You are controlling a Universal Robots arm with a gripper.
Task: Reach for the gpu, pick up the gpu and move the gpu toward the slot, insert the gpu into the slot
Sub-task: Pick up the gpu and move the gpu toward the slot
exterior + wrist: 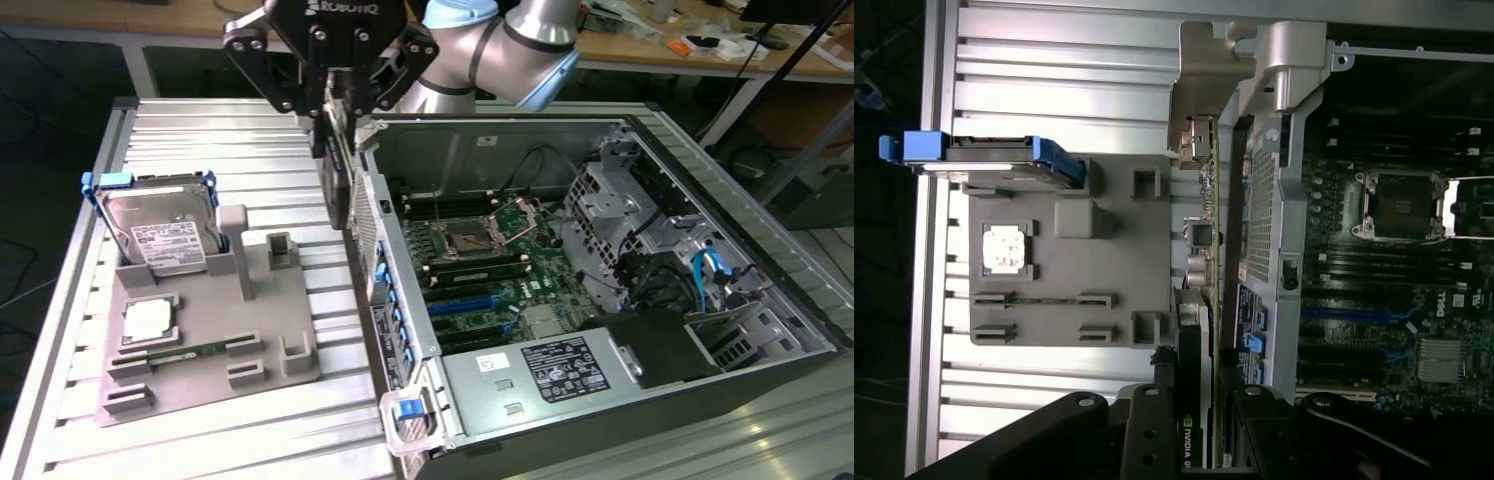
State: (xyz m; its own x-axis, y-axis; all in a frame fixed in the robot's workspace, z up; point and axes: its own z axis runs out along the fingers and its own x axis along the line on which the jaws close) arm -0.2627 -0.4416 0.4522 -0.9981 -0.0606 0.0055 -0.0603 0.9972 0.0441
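Observation:
My gripper (336, 105) is shut on the gpu (339, 175), which hangs on edge in the air over the computer case's wall nearest the grey fixture. From the wrist, the gpu (1199, 300) shows edge-on between the fingers (1154, 400), with its silver bracket (1209, 60) at the far end and a black cooler by my gripper (1199, 375). The blue slot (467, 300) lies inside the case on the motherboard, below the processor socket, to the exterior view's right of the card. One blue slot shows in the wrist view; the card is apart from it.
The open case (694, 150) holds the motherboard, a processor socket (474, 238), black memory sockets, cables and a power supply (561, 365). On the slatted table, a grey fixture (200, 350) carries a hard drive (160, 235), a processor chip (147, 320) and a memory stick (180, 355).

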